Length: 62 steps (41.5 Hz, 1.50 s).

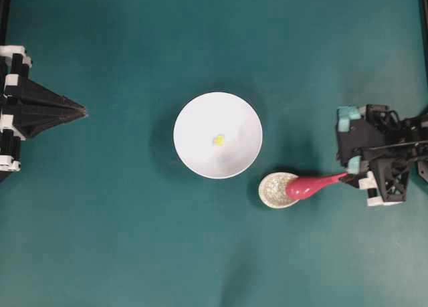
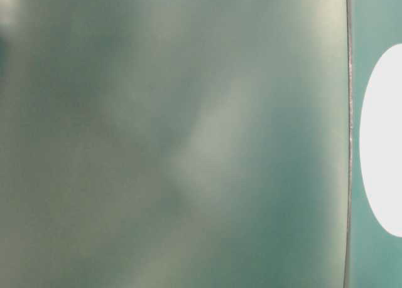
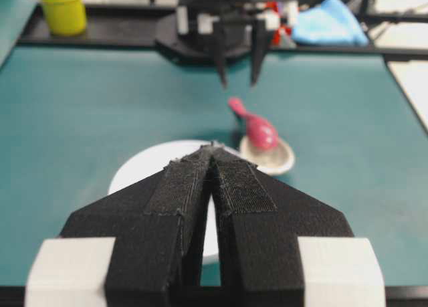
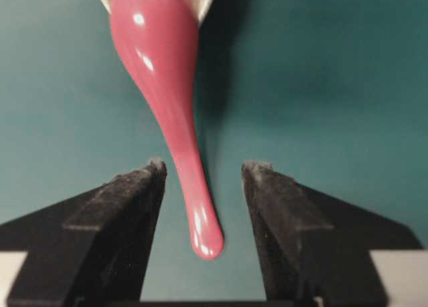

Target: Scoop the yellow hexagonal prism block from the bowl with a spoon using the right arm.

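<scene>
My right gripper (image 4: 202,176), the black frame claw with teal tape pads, stood spread wide, its two fingers on either side of the handle of the glossy pink-red soup spoon (image 4: 167,99) without touching it, so nothing was grasped. From my right wrist camera I saw clear gaps between the handle tip and both black pads. The spoon's oval scoop rested in the small speckled beige oval spoon rest (image 1: 277,189), its handle angled up toward the claw. Just beside that rest, toward the table's middle, sat the large round plain white bowl (image 1: 200,120), and the tiny bright yellow hexagonal prism block (image 1: 219,140) lay inside it near the centre, well apart from the spoon. Far across the green table mat (image 1: 120,240), my left gripper (image 3: 214,153), the black pointed one, was nearly closed with a narrow gap between its pads, holding nothing. The table-level camera gave me mostly a blur; the white shape at its right edge was probably the bowl.
</scene>
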Each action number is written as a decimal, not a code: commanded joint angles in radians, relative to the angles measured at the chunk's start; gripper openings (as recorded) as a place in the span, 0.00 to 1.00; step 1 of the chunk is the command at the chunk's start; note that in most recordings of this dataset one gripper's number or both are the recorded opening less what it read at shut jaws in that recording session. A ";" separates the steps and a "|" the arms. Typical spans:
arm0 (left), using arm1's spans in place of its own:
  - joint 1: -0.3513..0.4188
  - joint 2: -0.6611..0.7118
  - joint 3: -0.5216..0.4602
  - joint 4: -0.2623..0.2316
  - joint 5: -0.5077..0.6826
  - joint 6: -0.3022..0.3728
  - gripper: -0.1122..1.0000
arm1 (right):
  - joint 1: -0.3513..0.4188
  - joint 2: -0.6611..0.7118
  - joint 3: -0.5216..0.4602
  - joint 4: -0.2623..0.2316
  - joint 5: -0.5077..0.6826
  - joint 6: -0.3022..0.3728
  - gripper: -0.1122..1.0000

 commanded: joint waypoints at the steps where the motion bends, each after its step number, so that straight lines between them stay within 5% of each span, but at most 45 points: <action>1: 0.000 0.009 -0.023 0.003 -0.002 0.002 0.10 | -0.002 0.043 -0.021 0.006 -0.008 0.002 0.60; 41: 0.000 0.009 -0.021 0.003 0.002 -0.002 0.10 | 0.038 0.202 0.011 0.040 -0.199 0.002 0.59; 47: 0.002 0.009 -0.021 0.003 0.002 0.000 0.10 | 0.038 0.213 0.011 0.040 -0.202 0.002 0.54; 57: 0.002 0.009 -0.021 0.003 0.003 0.000 0.10 | 0.040 0.212 0.005 0.040 -0.189 0.002 0.31; 62: 0.000 0.009 -0.023 0.003 0.002 0.000 0.10 | 0.038 0.201 -0.008 0.040 -0.155 0.002 0.31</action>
